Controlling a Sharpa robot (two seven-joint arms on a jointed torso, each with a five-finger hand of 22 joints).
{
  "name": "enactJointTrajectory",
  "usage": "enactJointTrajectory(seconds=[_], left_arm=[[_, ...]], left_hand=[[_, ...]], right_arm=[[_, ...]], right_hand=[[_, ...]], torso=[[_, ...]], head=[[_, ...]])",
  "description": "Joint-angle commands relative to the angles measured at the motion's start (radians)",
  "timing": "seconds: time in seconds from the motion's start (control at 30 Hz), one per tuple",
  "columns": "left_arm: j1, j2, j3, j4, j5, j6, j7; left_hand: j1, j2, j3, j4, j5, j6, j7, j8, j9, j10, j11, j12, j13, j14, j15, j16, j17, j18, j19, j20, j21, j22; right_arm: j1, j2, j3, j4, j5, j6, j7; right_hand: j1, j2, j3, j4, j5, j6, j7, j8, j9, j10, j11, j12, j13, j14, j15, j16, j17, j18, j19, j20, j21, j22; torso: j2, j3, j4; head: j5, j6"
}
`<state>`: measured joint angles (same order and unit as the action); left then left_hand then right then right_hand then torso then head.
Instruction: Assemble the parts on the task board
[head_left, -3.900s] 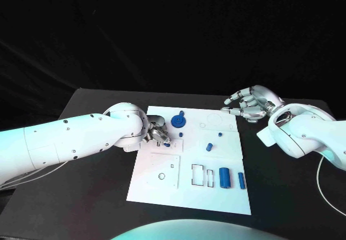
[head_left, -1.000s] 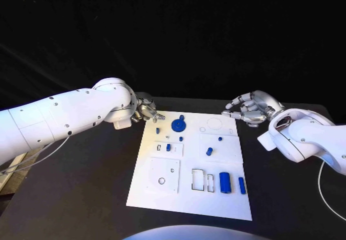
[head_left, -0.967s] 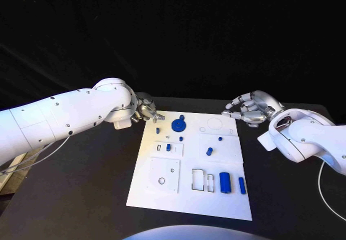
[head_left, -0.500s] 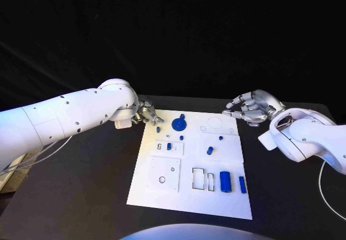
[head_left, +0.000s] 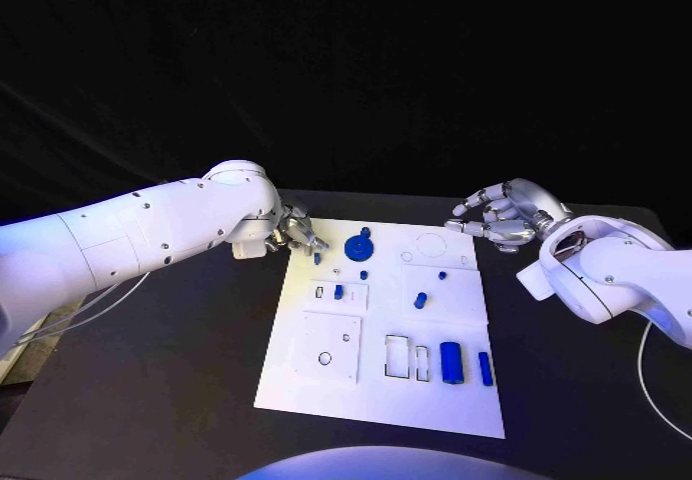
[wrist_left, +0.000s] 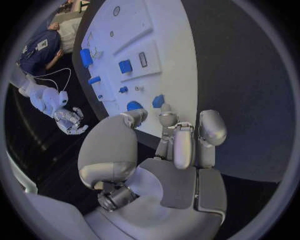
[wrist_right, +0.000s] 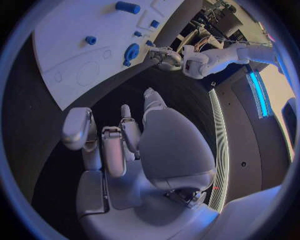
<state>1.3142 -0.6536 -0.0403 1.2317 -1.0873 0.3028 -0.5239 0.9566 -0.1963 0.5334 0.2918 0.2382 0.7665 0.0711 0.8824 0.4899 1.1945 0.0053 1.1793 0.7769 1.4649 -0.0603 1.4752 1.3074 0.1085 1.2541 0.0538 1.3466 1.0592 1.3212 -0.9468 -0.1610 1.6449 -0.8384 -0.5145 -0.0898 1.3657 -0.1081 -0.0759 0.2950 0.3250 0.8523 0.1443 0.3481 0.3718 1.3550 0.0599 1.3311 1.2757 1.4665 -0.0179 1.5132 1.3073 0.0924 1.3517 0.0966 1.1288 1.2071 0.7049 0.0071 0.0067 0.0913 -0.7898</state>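
Clearly the nearer arm for the blue pieces is the left one: the silver left hand (head_left: 299, 233) hovers at the upper-left corner of the flat white task board (head_left: 378, 400), its fingers loosely curled and empty, with a small blue peg (head_left: 316, 258) just below its fingertips. The round blue disc part (head_left: 358, 242) lies a little further right, near the board's top edge. Across the black counter (head_left: 173, 380), the silver right hand (head_left: 498, 218) hangs beyond the board's upper-right corner, fingers apart, holding nothing, further from those pieces.
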Motion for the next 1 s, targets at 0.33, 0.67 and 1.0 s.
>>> enactJointTrajectory(seconds=[0.33,0.67,1.0], left_arm=[[-0.004,0.010,-0.003,-0.011,0.012,0.030,0.004],[-0.004,0.013,-0.004,-0.014,0.016,0.033,0.004],[-0.007,0.019,-0.005,-0.017,0.021,0.029,0.005]], left_hand=[[0.010,0.006,-0.008,-0.003,0.004,0.004,0.007,-0.008,-0.003,-0.010,0.000,-0.004,-0.004,0.043,0.006,-0.004,0.021,-0.004,-0.009,0.000,-0.004,-0.001],[0.052,0.024,-0.012,-0.007,0.006,0.007,0.007,-0.011,-0.007,-0.012,0.000,0.000,-0.004,0.043,0.006,-0.004,0.021,-0.003,-0.011,0.002,-0.005,-0.001],[0.102,0.039,-0.016,-0.010,0.006,0.009,0.006,-0.011,-0.011,-0.013,-0.001,0.003,-0.006,0.042,0.006,-0.003,0.021,-0.003,-0.011,0.002,-0.005,0.000]], right_arm=[[-0.001,0.000,0.000,0.002,-0.004,0.003,0.008],[-0.001,0.001,0.000,0.002,-0.004,0.003,0.008],[-0.001,0.002,0.000,0.001,-0.004,0.003,0.006]], right_hand=[[-0.013,0.000,-0.005,-0.001,-0.001,-0.005,0.000,0.005,-0.001,-0.007,0.002,-0.004,-0.001,0.063,0.008,-0.004,0.072,0.011,-0.007,-0.001,-0.005,-0.001],[-0.014,0.002,-0.005,-0.002,0.000,-0.005,0.000,0.006,-0.002,-0.007,0.002,-0.003,-0.001,0.063,0.008,-0.005,0.071,0.011,-0.007,-0.001,-0.005,-0.001],[-0.014,0.002,-0.005,-0.002,0.000,-0.005,0.000,0.006,-0.002,-0.007,0.002,-0.003,-0.001,0.063,0.008,-0.005,0.071,0.011,-0.007,-0.001,-0.005,-0.001]], torso=[[0.000,-0.0003,0.0006],[-0.001,0.0003,0.0002],[0.000,0.0005,0.0000]], head=[[-0.001,-0.002],[0.001,-0.004],[0.000,-0.006]])
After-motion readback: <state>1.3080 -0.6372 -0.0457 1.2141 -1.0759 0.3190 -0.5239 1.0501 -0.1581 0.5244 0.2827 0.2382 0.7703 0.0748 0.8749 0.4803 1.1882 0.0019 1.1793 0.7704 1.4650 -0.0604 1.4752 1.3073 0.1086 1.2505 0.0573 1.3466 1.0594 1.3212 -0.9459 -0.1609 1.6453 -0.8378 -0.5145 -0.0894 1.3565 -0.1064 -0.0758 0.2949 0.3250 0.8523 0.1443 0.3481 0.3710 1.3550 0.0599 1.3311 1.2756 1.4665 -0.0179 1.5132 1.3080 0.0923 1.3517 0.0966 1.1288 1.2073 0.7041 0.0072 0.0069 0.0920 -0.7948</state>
